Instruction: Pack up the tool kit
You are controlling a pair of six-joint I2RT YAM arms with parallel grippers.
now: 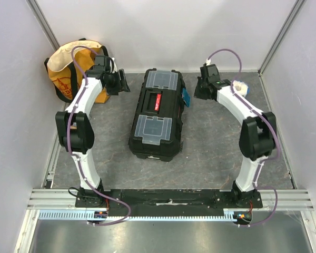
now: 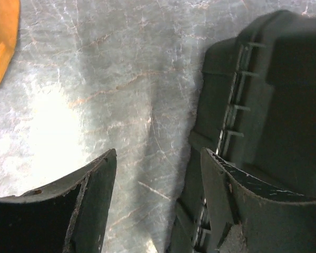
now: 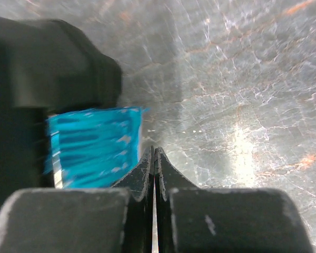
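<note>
Centred on the counter (image 1: 216, 150), the toolbox (image 1: 158, 113) lies lengthwise away from me, its red-white label (image 1: 156, 100) unreadable. My left tool (image 2: 158, 158) gapes empty; my right tool (image 3: 154, 153) is closed on nothing.

Bright overhead light; table (image 2: 58, 132) glare; blue latch (image 3: 92, 147) seemingly blurred.

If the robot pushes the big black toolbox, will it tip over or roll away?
Probably neither. The toolbox lies low and wide, flat on the table, so it should slide, not tip. Its hard plastic shell looks stiff, so it likely won't bend. It is bulky, so it may feel heavy.
</note>
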